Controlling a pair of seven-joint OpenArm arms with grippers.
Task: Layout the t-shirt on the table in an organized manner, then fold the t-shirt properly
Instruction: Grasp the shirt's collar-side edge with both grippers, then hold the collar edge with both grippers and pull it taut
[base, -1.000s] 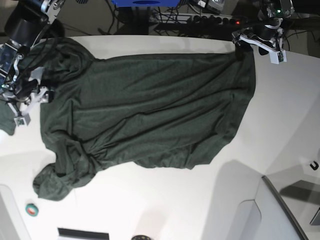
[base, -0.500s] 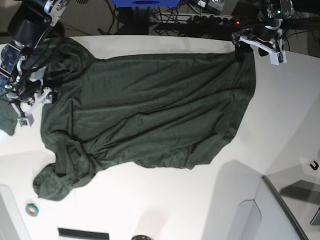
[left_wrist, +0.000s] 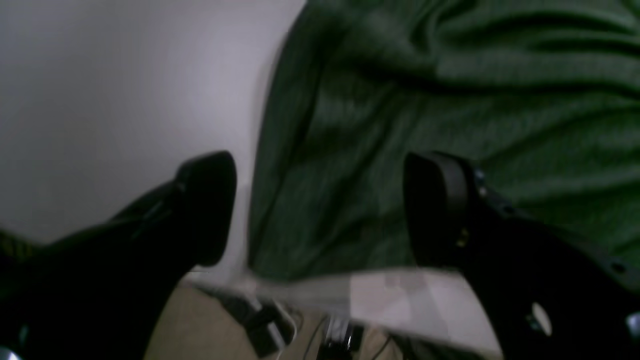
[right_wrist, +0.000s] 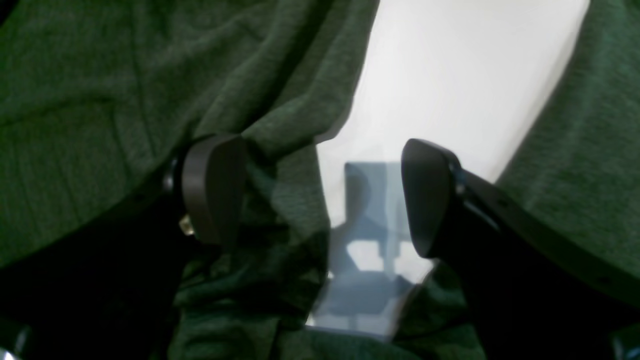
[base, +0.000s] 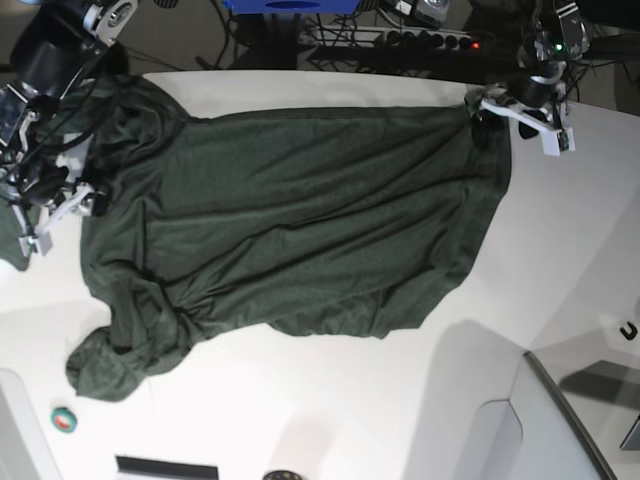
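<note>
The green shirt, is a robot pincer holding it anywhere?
No. Both pincers are open with nothing pinched. The left pincer sits over the t-shirt's corner edge; the right pincer straddles a fold.

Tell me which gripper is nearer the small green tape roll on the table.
Right. The right gripper hangs by the t-shirt's sleeve end, on the same side as the tape roll. The left gripper is at the far hem corner.
</note>
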